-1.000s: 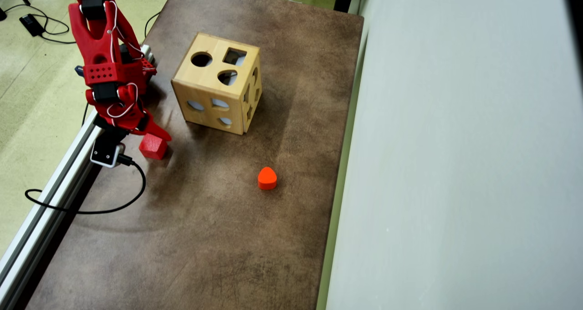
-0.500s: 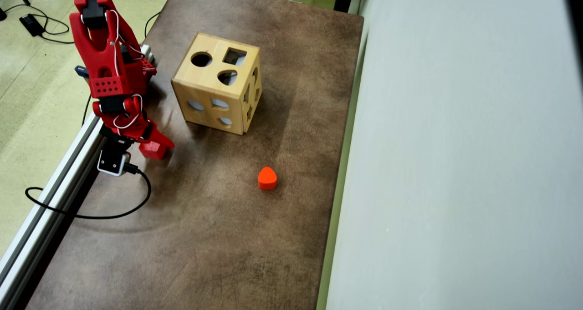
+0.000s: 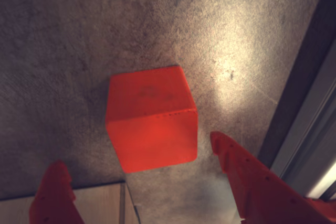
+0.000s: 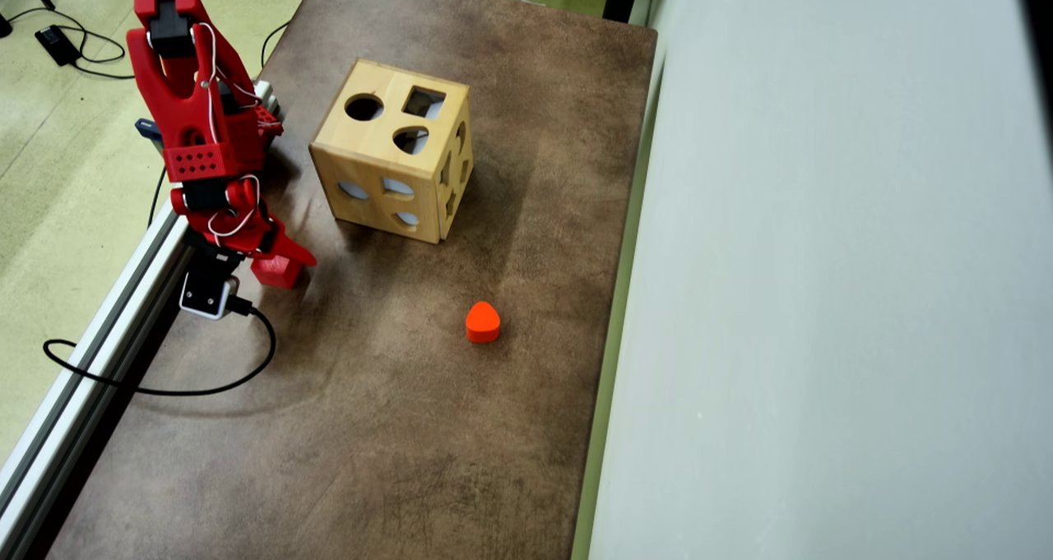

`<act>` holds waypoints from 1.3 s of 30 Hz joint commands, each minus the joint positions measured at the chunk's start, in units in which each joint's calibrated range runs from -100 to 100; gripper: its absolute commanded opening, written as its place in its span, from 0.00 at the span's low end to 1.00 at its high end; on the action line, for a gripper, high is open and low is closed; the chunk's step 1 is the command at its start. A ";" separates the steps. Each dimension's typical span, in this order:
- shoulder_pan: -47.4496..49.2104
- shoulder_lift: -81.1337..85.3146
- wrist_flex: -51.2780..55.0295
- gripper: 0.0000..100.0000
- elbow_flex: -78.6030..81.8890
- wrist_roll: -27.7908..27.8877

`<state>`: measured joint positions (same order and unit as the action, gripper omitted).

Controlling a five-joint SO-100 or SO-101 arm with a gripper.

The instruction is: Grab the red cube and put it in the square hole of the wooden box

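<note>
We've dropped the end effector over the red cube, jaws open astride it; it sits skewed, so closing might twist it.

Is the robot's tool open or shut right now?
Open. In the wrist view the tool has its two red fingers spread apart, with the red cube ahead of them, untouched.

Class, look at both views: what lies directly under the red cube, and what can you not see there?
The red cube rests on the brown table, with the open gripper just above it. The patch of table beneath the cube is covered, so nothing there can be checked.
</note>
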<state>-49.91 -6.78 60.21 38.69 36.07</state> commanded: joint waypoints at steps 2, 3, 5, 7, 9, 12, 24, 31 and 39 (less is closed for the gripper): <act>0.21 0.37 -3.80 0.41 -1.93 0.15; -0.02 0.37 -4.12 0.41 -1.93 0.15; -0.09 0.37 -4.04 0.41 -1.84 0.20; 0.06 0.37 -3.88 0.41 -1.30 0.20; -0.09 0.37 -3.88 0.40 -1.21 0.20; -0.16 0.28 -4.28 0.40 -1.12 0.20; -0.09 -4.13 -4.84 0.40 -1.84 0.15; 0.21 -4.13 -4.92 0.40 -1.93 0.05; 0.36 -3.96 -4.92 0.22 -2.02 -0.24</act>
<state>-49.98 -11.19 55.61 38.60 36.07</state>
